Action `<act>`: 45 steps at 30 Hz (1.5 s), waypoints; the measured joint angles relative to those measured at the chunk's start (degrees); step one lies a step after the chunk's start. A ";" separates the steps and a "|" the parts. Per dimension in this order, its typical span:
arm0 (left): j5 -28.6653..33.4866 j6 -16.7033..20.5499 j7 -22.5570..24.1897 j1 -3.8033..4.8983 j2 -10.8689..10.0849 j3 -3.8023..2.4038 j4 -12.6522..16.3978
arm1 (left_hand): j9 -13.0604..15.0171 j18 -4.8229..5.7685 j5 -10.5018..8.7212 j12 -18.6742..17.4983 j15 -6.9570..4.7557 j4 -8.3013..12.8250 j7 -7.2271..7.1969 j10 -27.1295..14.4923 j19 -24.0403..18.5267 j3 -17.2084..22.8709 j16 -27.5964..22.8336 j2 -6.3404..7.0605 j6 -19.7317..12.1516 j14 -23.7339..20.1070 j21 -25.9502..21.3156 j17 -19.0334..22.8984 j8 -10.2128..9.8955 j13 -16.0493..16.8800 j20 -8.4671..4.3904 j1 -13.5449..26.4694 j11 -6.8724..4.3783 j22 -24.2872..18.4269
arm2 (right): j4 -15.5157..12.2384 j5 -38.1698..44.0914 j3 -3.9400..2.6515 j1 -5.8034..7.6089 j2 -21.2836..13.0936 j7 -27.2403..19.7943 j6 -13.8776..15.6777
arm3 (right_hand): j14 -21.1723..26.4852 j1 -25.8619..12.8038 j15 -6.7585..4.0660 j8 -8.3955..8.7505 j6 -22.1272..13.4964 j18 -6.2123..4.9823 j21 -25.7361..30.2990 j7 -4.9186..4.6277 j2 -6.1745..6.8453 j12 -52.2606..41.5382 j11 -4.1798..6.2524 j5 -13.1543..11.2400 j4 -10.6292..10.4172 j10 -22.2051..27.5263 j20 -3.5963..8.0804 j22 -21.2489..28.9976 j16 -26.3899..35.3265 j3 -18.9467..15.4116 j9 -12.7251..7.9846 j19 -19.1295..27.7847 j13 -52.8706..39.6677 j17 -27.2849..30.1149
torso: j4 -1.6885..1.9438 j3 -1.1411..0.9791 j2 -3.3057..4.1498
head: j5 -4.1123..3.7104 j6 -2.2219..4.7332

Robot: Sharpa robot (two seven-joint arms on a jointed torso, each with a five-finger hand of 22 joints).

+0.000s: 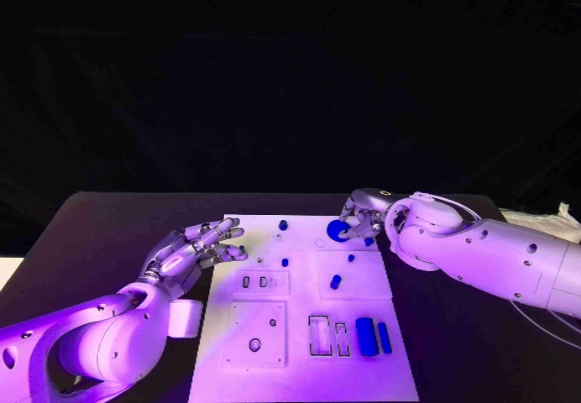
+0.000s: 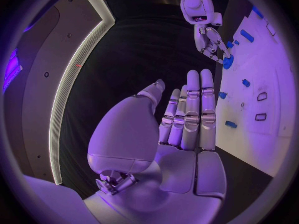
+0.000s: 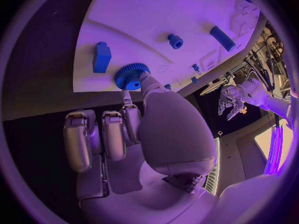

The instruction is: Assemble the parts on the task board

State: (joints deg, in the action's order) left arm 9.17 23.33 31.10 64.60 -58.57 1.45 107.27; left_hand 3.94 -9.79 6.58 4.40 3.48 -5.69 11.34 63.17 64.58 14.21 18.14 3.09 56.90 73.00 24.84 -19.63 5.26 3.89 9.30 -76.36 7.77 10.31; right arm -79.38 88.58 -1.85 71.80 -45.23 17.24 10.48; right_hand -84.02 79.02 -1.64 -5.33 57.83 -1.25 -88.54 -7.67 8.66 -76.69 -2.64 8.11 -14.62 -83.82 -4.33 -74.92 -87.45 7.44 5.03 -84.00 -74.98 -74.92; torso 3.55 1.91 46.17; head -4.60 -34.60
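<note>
The white task board (image 1: pixel 303 369) lies in the middle of the black table. My right hand (image 1: pixel 363 214) is over the board's far right part and pinches a blue gear (image 1: pixel 337 230) between thumb and a fingertip. The right wrist view shows the gear (image 3: pixel 131 76) low over the board (image 3: pixel 143 15), near its edge. My left hand (image 1: pixel 200 248) hovers at the board's left edge with its fingers straight and apart, holding nothing. The left wrist view shows that hand (image 2: pixel 187 114) empty, with the right hand (image 2: pixel 209 37) and gear (image 2: pixel 228 61) beyond it.
Small blue pegs (image 1: pixel 282 225) (image 1: pixel 336 282) stand on the board's middle. Two long blue pieces (image 1: pixel 366 336) lie by the slots near the front right. A blue block (image 3: pixel 101 57) sits close to the gear. A crumpled white thing (image 1: pixel 539 220) lies at the table's right edge.
</note>
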 measured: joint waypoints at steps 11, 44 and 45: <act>0.00 -0.02 -0.04 0.00 0.02 0.00 0.00 | 0.00 0.00 0.00 0.00 0.00 0.00 0.00 0.00 0.00 0.00 0.00 0.00 0.00 0.00 0.00 0.01 0.00 0.00 0.00 0.00 0.00 0.00 | 0.44 -0.06 -0.12 0.01 0.72 0.03 -0.52 | 0.00 0.22 0.00 -0.19 0.64 0.00 -0.39 0.24 -0.92 -3.96 -0.02 0.00 0.97 -0.02 0.00 0.01 -0.32 0.33 0.05 0.00 0.01 0.01 | 0.02 0.01 -0.01 | 0.00 -0.07; 0.01 -0.13 -0.13 0.00 0.02 0.00 -0.03 | 0.00 0.01 0.00 0.00 0.00 0.17 0.00 0.00 0.00 0.17 -0.22 0.00 0.00 0.00 0.00 -0.26 0.00 0.00 0.00 0.00 0.00 0.00 | -3.30 7.99 0.03 -0.97 0.84 0.93 5.26 | 0.20 1.36 -0.64 -0.88 4.09 0.88 -1.16 0.63 -3.86 -11.06 1.20 4.03 4.99 -0.22 0.45 -0.02 -1.43 5.00 0.18 -0.01 0.03 -0.02 | 0.04 0.02 0.01 | 0.17 -0.20; 0.01 -0.14 -0.15 0.00 0.02 0.00 -0.04 | 0.00 0.00 0.00 0.00 0.00 0.17 0.00 0.00 0.00 0.17 -0.22 0.00 0.00 0.00 0.00 -0.28 0.00 0.00 0.00 0.00 0.00 0.00 | -3.82 8.15 0.02 -0.97 0.81 0.88 6.06 | 0.20 1.30 -0.64 -0.88 4.09 0.88 -1.16 0.63 -3.93 -11.06 1.20 4.03 5.05 -0.22 0.45 -0.02 -1.43 5.09 0.18 -0.01 0.03 -0.02 | 0.03 0.01 0.01 | 0.18 -0.15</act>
State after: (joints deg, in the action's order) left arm 9.18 23.20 30.95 64.59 -58.56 1.45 107.23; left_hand 3.94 -9.79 6.58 4.40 3.48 -5.52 11.34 63.17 64.58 14.38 17.92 3.10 56.90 73.01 24.84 -19.91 5.26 3.89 9.30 -76.36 7.77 10.31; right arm -83.20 96.73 -1.82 70.83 -44.42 18.12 16.55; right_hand -83.82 80.31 -2.28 -6.21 61.92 -0.38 -89.70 -7.05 4.73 -87.75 -1.44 12.14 -9.57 -84.05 -3.88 -74.94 -88.88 12.52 5.21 -84.01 -74.95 -74.94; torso 3.58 1.92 46.18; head -4.42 -34.75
